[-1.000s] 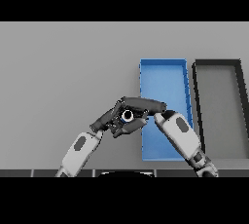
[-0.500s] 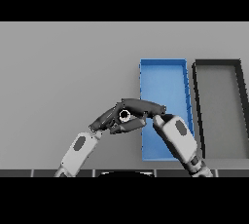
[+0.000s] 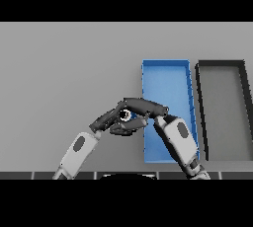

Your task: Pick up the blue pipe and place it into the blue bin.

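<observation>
The blue pipe (image 3: 125, 115) shows only as a small pale ring with a bit of its blue body to the right, just left of the blue bin's (image 3: 165, 80) left wall. My right hand (image 3: 144, 106) reaches left from the bin's near end, and its fingers curl over and under the pipe. My left hand (image 3: 106, 120) comes in from the lower left and meets the pipe from the other side. The two dark hands overlap there and hide most of the pipe.
A black bin (image 3: 221, 65) stands right of the blue bin, the two nearly touching. My right forearm (image 3: 178, 139) lies over the blue bin's near end. Bare grey table (image 3: 64, 73) spreads to the left and the back.
The pipe and both hands have hardly moved, the pipe rising only slightly. My right forearm has edged a little to the left.
</observation>
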`<state>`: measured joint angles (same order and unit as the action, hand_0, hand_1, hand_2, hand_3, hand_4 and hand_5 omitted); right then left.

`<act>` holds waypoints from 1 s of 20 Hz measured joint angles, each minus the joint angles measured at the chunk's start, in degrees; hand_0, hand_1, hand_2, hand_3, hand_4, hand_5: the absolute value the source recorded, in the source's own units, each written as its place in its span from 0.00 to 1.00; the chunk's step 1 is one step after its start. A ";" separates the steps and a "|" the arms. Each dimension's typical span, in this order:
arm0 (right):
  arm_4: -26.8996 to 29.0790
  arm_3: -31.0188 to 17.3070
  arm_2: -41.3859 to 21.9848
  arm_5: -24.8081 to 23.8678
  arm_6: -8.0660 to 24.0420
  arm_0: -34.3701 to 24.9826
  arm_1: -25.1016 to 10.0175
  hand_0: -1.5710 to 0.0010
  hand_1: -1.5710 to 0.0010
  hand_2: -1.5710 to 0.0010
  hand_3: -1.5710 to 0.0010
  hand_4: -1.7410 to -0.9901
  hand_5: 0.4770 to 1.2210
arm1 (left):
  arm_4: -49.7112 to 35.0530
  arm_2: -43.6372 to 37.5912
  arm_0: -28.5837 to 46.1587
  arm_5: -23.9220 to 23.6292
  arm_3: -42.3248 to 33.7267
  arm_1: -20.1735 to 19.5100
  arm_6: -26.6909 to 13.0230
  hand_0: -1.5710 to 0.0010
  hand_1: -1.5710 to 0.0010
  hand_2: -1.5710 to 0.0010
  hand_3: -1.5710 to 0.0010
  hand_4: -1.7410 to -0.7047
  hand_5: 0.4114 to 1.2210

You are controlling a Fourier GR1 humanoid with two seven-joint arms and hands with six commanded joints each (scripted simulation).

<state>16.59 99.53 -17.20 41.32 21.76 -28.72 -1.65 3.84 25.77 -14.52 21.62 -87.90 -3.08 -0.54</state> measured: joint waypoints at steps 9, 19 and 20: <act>4.66 -0.22 4.80 0.22 6.20 -2.61 4.85 0.00 0.00 0.00 0.00 0.33 1.00 | -0.59 0.05 0.27 -2.10 1.45 0.44 -3.60 0.99 0.99 0.99 0.99 0.75 0.11; 24.43 -6.89 17.64 -17.61 9.97 -25.55 -4.39 0.00 0.00 0.00 0.00 0.32 1.00 | -0.41 0.97 1.46 -2.01 -0.50 -0.84 -3.97 1.00 1.00 1.00 1.00 0.77 0.07; 22.53 -9.31 18.90 -18.03 8.73 -26.64 -5.09 0.00 0.00 0.00 0.00 0.32 1.00 | -0.28 1.03 1.30 -1.99 -0.76 -0.96 -3.91 1.00 1.00 1.00 1.00 0.77 0.07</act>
<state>39.12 90.22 1.69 23.29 30.48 -55.36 -6.74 3.56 26.80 -13.22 19.63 -88.66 -4.03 -4.45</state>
